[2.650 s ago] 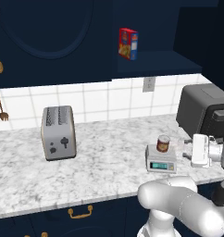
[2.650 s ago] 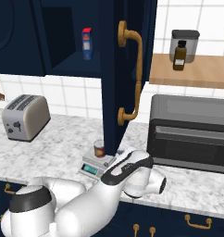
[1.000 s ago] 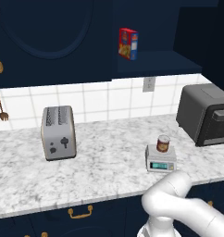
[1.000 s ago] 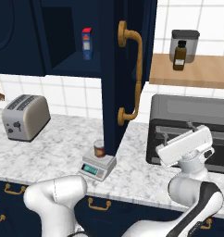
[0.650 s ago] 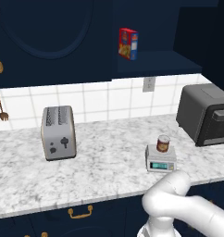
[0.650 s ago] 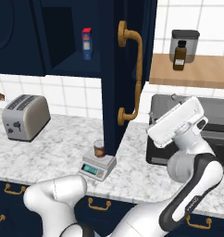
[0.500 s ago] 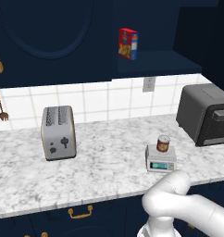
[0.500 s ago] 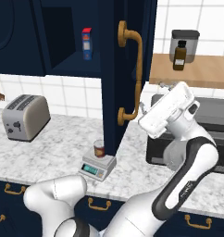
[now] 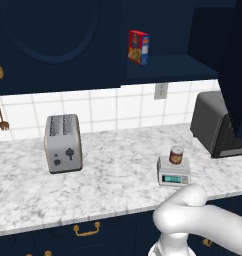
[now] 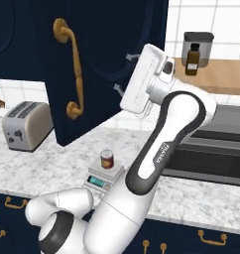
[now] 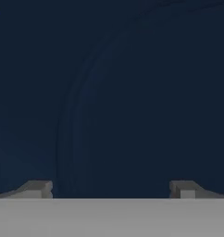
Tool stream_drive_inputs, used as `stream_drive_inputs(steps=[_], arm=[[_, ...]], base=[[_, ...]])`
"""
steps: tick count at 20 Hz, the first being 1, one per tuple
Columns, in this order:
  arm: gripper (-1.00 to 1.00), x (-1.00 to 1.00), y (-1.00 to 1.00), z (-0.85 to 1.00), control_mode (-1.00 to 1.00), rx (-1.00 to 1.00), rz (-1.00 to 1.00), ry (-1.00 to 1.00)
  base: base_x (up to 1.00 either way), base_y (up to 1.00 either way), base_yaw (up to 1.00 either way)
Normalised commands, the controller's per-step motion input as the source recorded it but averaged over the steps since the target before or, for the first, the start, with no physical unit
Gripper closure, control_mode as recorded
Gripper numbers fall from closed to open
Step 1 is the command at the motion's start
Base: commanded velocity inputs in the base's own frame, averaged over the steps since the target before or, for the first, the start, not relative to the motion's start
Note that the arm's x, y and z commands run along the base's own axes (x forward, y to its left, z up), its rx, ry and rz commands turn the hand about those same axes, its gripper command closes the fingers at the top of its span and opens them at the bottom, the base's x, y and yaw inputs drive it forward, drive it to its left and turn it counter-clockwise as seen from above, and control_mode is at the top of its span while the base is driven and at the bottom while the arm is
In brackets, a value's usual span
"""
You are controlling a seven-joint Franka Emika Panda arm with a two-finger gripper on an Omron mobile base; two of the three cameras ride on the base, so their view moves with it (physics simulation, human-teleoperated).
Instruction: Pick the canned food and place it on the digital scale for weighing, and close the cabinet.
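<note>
The canned food (image 9: pixel 176 155) (image 10: pixel 107 159) stands upright on the digital scale (image 9: pixel 173 173) (image 10: pixel 104 176), on the marble counter. The cabinet door (image 10: pixel 107 59) (image 9: pixel 237 75) hangs part open, its brass handle (image 10: pixel 72 69) on the outer face. My gripper (image 10: pixel 123 73) is raised high at the door's same face, open, with nothing between its fingers. In the hand view my gripper (image 11: pixel 109 190) looks straight at the door's navy arched moulding (image 11: pixel 77 120) from very close, with the fingertips (image 11: pixel 37 189) wide apart.
A grey toaster (image 9: pixel 63 143) (image 10: pixel 25 125) stands at the counter's left. A dark toaster oven (image 9: pixel 213 125) (image 10: pixel 216 149) sits at the right, under a wooden shelf with a brown bottle (image 10: pixel 193 58). A red-blue-yellow box (image 9: pixel 138 47) stands inside the cabinet.
My arm has swung up from the counter's right side to the door's outer face. The door has turned toward shut and now covers part of the toaster oven in the left base view.
</note>
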Motion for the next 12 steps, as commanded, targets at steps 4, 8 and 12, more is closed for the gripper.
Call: stream_drive_inputs(steps=[4, 8, 12], arm=[[-1.00, 0.23, 1.00, 0.17, -1.00, -0.28, -0.20, 0.00], [-1.00, 0.62, 1.00, -0.03, -1.00, -0.17, -0.20, -0.07], [-1.00, 0.91, 1.00, 0.00, -1.00, -0.11, -0.21, -0.17]], base=[[0.00, 0.00, 0.00], [0.00, 0.00, 0.00], [0.00, 0.00, 0.00]])
